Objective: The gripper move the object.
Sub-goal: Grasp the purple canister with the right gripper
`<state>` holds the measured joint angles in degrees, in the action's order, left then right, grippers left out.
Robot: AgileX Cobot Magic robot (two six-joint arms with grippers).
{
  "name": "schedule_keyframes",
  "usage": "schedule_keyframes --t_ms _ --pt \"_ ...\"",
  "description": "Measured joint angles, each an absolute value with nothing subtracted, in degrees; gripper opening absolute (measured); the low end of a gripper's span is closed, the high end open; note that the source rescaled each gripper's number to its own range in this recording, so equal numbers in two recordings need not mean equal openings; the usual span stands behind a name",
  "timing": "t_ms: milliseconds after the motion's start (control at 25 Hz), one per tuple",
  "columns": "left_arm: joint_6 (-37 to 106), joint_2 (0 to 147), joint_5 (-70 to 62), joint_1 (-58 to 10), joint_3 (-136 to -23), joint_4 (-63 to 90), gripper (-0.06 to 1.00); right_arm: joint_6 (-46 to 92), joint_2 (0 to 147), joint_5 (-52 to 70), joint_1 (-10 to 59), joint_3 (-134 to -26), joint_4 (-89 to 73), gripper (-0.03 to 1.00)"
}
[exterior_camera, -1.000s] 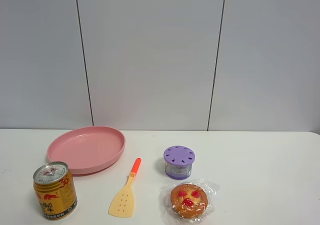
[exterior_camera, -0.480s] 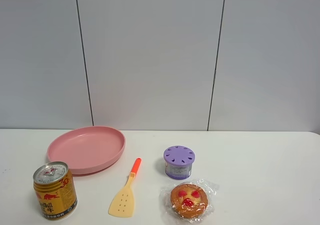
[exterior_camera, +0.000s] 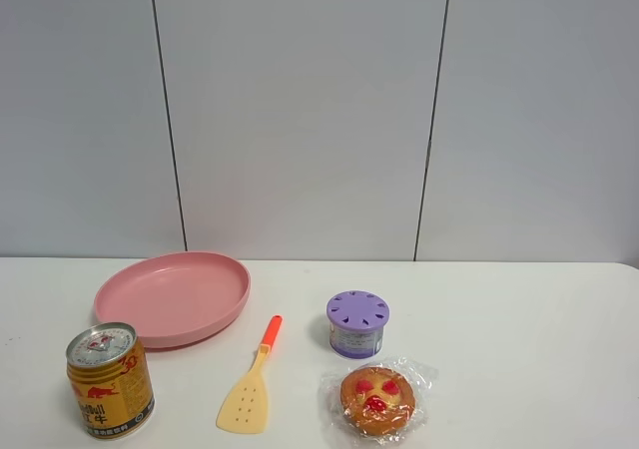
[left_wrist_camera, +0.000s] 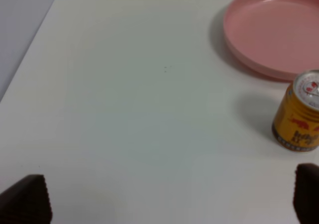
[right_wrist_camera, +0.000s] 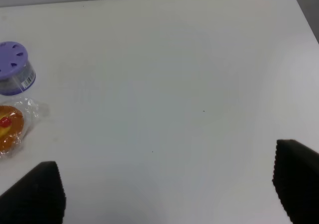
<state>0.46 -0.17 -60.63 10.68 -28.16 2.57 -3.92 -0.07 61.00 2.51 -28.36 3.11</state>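
The object is a small round canister [exterior_camera: 357, 323] with a lavender slotted lid, standing upright on the white table just right of centre. It also shows in the right wrist view [right_wrist_camera: 15, 73], far off to the side of my right gripper [right_wrist_camera: 164, 189]. That gripper is open and empty above bare table, with only its dark fingertips [right_wrist_camera: 35, 194] showing. My left gripper [left_wrist_camera: 164, 199] is open and empty over bare table, with the canister out of its view. Neither arm shows in the exterior high view.
A pink plate [exterior_camera: 170, 297] lies at the back left, also in the left wrist view [left_wrist_camera: 274, 30]. A gold drink can [exterior_camera: 109, 379] stands front left. A yellow spatula with an orange handle [exterior_camera: 250, 381] lies mid-table. A wrapped pastry [exterior_camera: 376, 400] sits just in front of the canister.
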Motion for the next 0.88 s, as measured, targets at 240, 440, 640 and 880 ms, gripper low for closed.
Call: schedule_keyframes --t_ms 240,440,640,880 --pt "0.46 -0.17 -60.63 10.68 -28.16 2.57 1.00 -3.92 -0.07 61.00 2.51 -28.36 3.31 0.69" --pt "0.46 -0.17 -60.63 10.68 -28.16 2.57 1.00 -3.92 -0.07 61.00 2.51 -28.36 3.87 0.69" --pt "0.46 -0.17 -60.63 10.68 -28.16 2.57 1.00 -3.92 -0.07 61.00 2.51 -28.36 3.93 0.69" --pt "0.46 -0.17 -60.63 10.68 -28.16 2.57 1.00 -3.92 -0.07 61.00 2.51 -28.36 3.93 0.69"
